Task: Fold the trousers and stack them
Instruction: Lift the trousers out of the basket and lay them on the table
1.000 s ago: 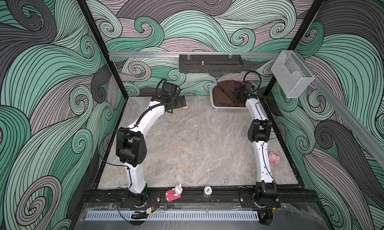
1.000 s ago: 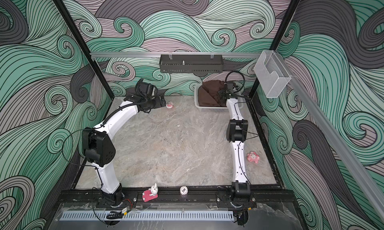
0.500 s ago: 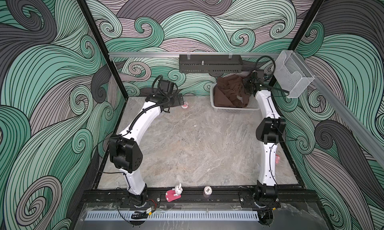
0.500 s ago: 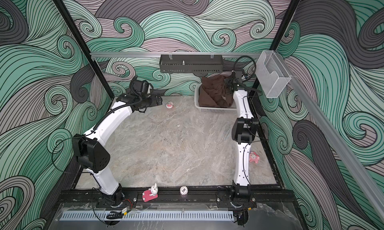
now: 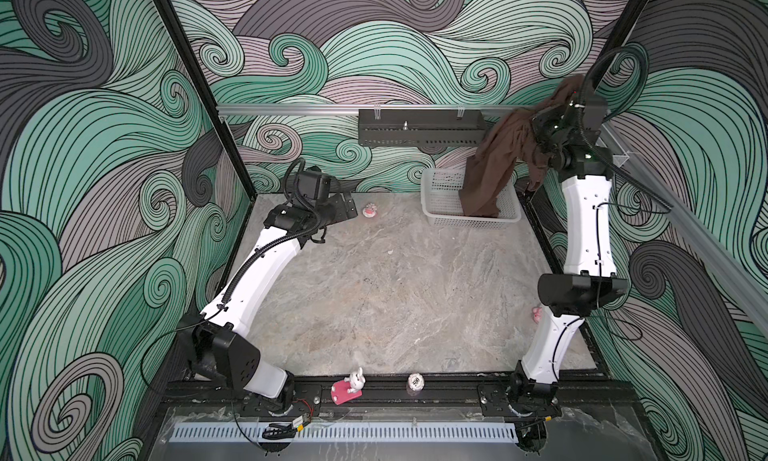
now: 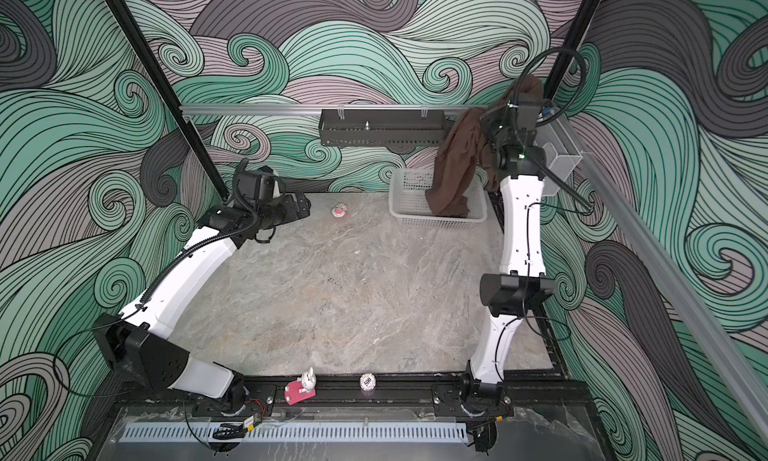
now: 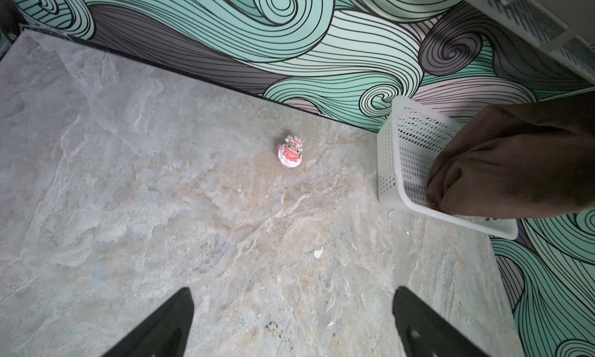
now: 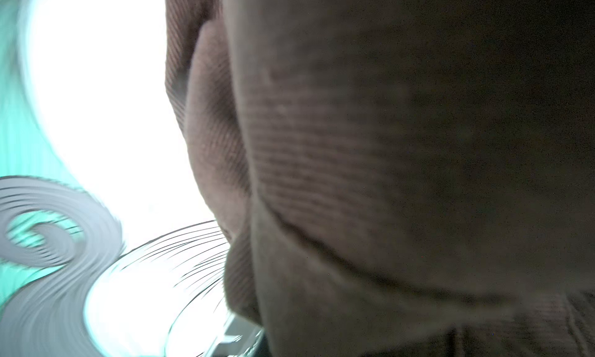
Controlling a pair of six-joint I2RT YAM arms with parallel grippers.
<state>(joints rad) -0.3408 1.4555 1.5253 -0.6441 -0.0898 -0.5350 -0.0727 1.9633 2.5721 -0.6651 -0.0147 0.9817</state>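
Higher than a second ago, the right claw [image 5: 542, 147] is clenching soft dark chocolate-brown trousers [image 5: 492, 168], lifting them so they are hanging with their lower end trailing in the white plastic mesh basket [image 5: 436, 207]. The left claw [image 5: 347, 207] is hovering released above the grey marble surface [image 5: 395, 292].

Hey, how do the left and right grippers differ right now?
The left gripper has jaws wide open and empty; the right gripper is shut on the trousers. The left gripper hangs well above the table; the right gripper is raised higher, above the basket, trousers dangling into it. Both are at the table's far end.
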